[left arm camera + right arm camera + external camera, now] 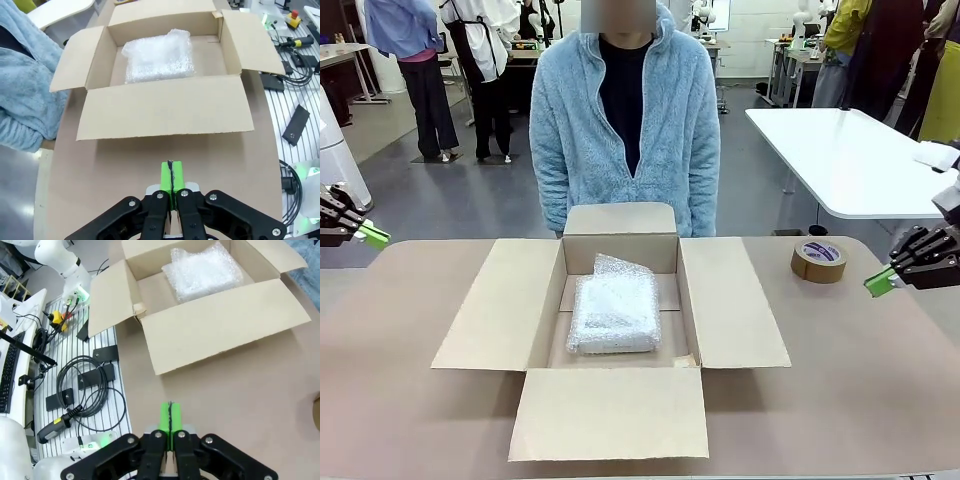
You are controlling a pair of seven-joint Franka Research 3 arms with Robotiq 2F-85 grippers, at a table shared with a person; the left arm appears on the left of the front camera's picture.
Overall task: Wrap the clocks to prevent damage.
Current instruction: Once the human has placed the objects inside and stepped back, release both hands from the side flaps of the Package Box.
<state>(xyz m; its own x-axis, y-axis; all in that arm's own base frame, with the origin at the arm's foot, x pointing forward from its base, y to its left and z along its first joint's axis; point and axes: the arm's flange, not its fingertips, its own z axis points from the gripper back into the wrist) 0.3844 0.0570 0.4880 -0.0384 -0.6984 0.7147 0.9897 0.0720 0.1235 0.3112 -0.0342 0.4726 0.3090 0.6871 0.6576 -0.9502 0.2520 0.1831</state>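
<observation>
While left tool (375, 237) and right tool (875, 283) hang clenched, one bundle (614, 315) in one box (610, 412), one tape roll (819, 260).

Observed beige worktop (860, 400), far corners rounded. Beyond it, noted smooth grey floor (470, 200), evenly lit. Recorded white table (840, 150) at far right, further tables (340, 52) at far left. Seen several clothed mannequins standing farther off. Beside worktop, found slotted metal plate (117, 425) carrying black cables (85, 390).
</observation>
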